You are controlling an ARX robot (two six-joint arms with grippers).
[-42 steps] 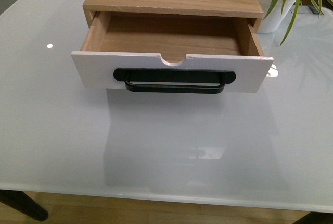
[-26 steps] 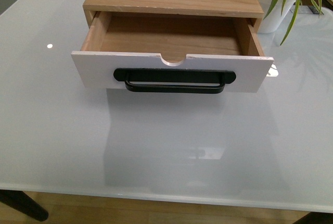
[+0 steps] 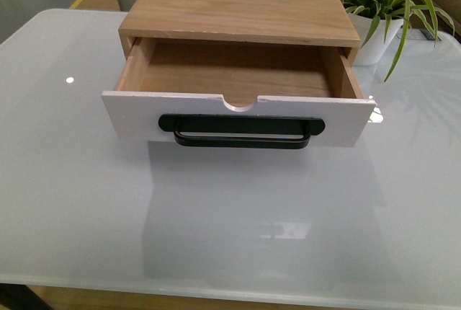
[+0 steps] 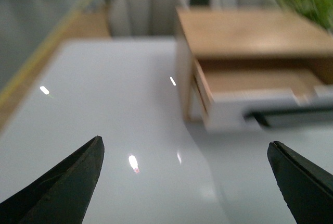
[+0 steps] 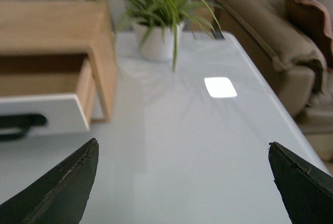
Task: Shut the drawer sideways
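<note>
Above the near left of the glossy white glass table [image 4: 104, 94], the left black claw [image 4: 184, 182] hangs spread wide, gripping nothing and touching nothing. The right black claw [image 5: 182, 185] hangs equally wide and free over the near right. Only the wrist views show the claws. The front view alone shows the white-fronted wooden drawer [image 3: 238, 83] head-on: it is pulled well out of the light oak cabinet [image 3: 241, 3] toward the near edge, its wide black bar handle [image 3: 242, 125] facing forward. The right wrist view adds a brown sofa [image 5: 265, 31] beyond the leafy potted plant [image 5: 161, 5]. The left wrist view adds blurred grey chairs [image 4: 140, 10].
</note>
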